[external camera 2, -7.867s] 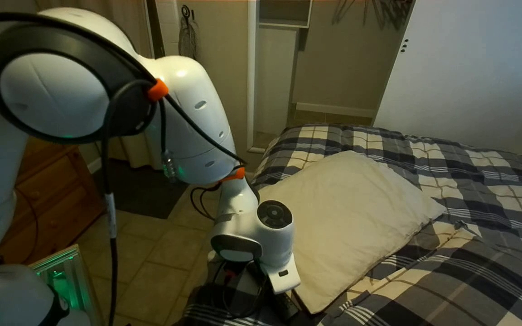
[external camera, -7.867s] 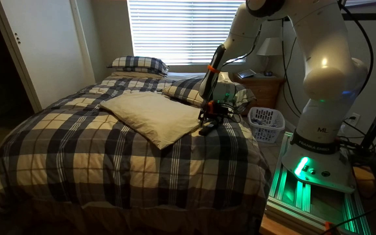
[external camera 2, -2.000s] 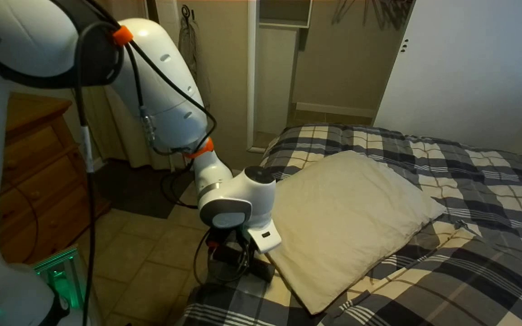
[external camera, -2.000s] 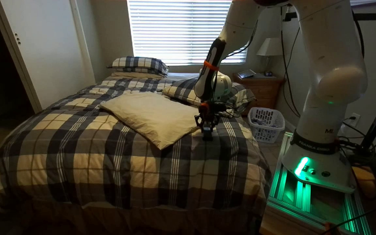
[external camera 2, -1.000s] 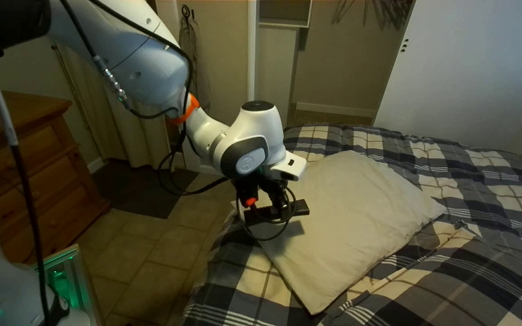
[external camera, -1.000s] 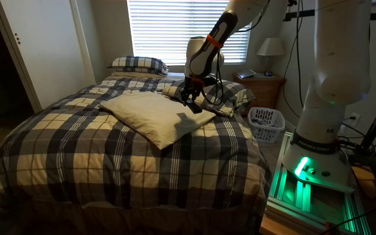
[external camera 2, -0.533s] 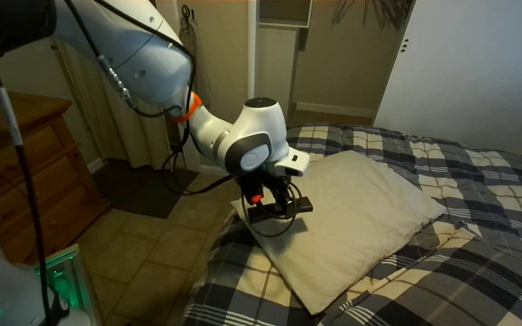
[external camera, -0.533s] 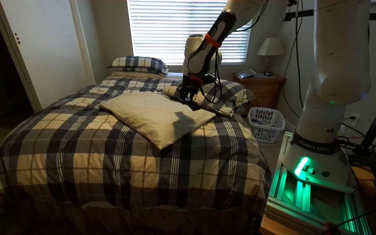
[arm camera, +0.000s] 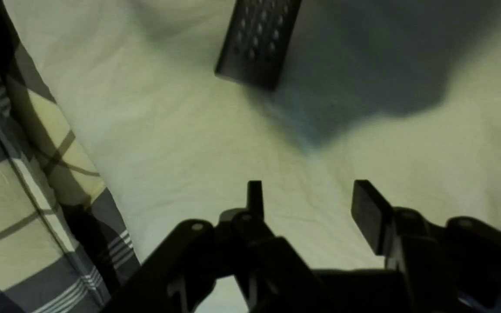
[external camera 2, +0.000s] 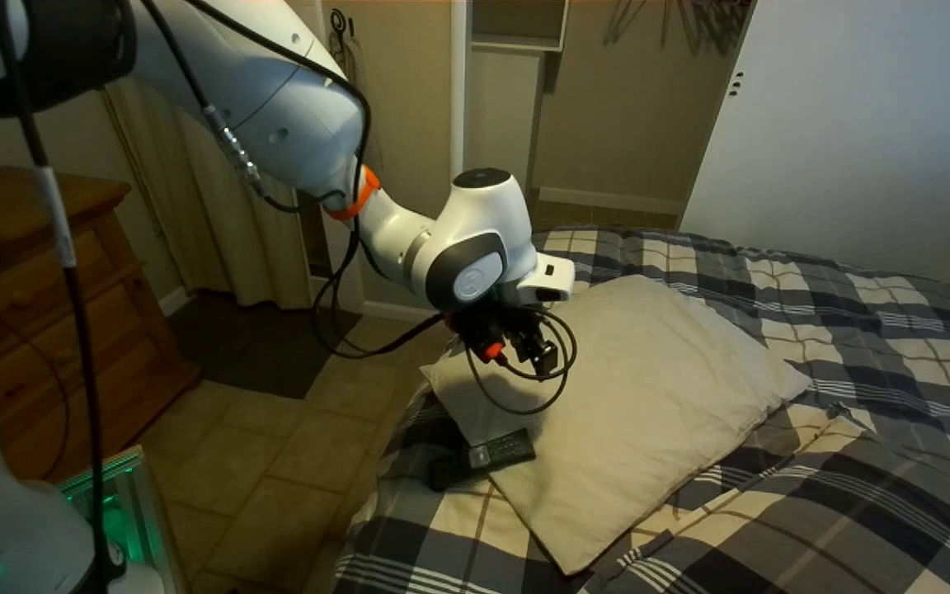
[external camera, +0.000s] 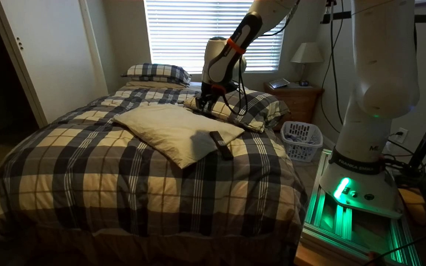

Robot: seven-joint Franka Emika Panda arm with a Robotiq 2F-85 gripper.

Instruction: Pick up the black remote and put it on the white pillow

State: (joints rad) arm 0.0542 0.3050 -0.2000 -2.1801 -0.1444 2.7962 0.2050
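The black remote (external camera: 221,146) lies across the near edge of the white pillow (external camera: 168,125), one end on the pillow and the other over the plaid bedspread. Its keypad end (external camera 2: 504,450) rests on the pillow fabric. In the wrist view the remote (arm camera: 257,48) shows at the top, ahead of the fingers, its far part cut off by the frame. My gripper (arm camera: 308,184) hangs over the pillow with its jaws apart and nothing between them. In both exterior views the gripper (external camera: 202,105) is above the pillow and away from the remote.
A plaid pillow (external camera: 257,109) lies behind the arm. Beside the bed stand a white laundry basket (external camera: 301,140) and a nightstand (external camera: 298,103) with a lamp (external camera: 306,53). A cable (external camera 2: 516,408) loops below the wrist. A wooden dresser (external camera 2: 71,313) stands near the arm.
Earlier the remote was lifted off the bedspread and carried over the pillow in the gripper. Since half a second ago it has dropped onto the pillow's edge; the jaws are partly open and the hand rose slightly.
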